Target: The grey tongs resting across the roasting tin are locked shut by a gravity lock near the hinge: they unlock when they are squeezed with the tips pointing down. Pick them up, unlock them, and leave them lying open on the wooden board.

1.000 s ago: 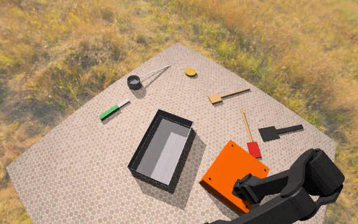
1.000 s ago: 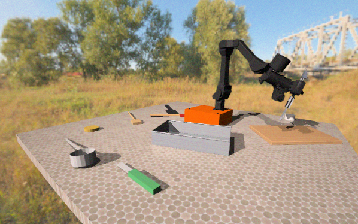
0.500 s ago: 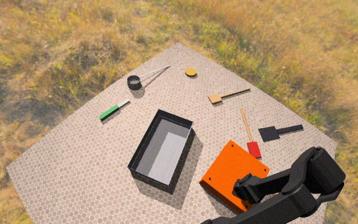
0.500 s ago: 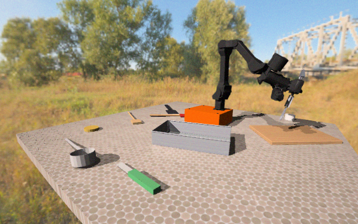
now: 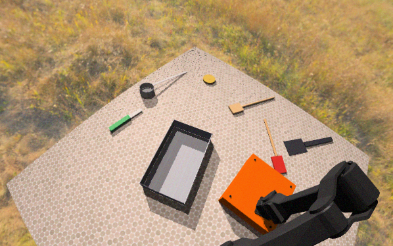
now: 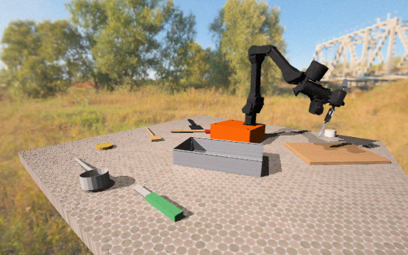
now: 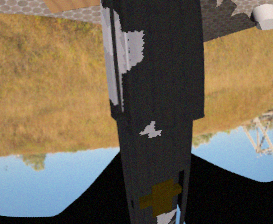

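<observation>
My gripper (image 6: pixel 338 98) (image 7: pixel 147 153) is shut on the grey tongs (image 6: pixel 323 127) (image 7: pixel 159 75) and holds them in the air, behind the wooden board (image 6: pixel 339 157) (image 7: pixel 69 4) in the exterior view. The tongs are steeply tilted, one end low beside a white cylinder, the other sticking up above the gripper. In the wrist view their arms lie close together, mostly in dark shade, with a yellow-brown part near the fingers. Whether the lock is engaged cannot be told. The roasting tin (image 5: pixel 166 201) (image 6: pixel 216 163) has nothing across it. The top view shows neither tongs nor board.
The white cylinder (image 6: pixel 330 133) (image 7: pixel 267 17) stands behind the board. The orange base block (image 5: pixel 257 181) (image 6: pixel 231 131) is behind the tin. A green-handled tool (image 5: pixel 119 123) (image 6: pixel 164 206), a pan (image 5: pixel 147 91) (image 6: pixel 94 180), a yellow disc (image 5: pixel 209 79) (image 6: pixel 104 146) and several spatulas lie farther off.
</observation>
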You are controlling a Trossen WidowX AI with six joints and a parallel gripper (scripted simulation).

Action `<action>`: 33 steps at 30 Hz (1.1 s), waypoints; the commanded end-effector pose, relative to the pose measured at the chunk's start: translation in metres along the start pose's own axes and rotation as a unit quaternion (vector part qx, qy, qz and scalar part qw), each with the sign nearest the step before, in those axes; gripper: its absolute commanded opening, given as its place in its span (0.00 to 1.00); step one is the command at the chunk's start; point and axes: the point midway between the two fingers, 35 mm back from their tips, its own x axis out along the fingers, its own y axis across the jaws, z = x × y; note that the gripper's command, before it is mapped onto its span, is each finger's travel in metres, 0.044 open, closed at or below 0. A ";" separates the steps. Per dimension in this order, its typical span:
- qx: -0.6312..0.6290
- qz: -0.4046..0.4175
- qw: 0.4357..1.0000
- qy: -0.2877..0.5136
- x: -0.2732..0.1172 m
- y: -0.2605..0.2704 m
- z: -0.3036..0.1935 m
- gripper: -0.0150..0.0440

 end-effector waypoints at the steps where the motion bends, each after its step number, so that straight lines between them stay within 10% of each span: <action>1: 0.000 -0.002 1.000 0.003 0.000 -0.001 -0.001 0.00; 33: 0.055 0.019 0.982 -0.180 0.046 0.019 0.025 0.00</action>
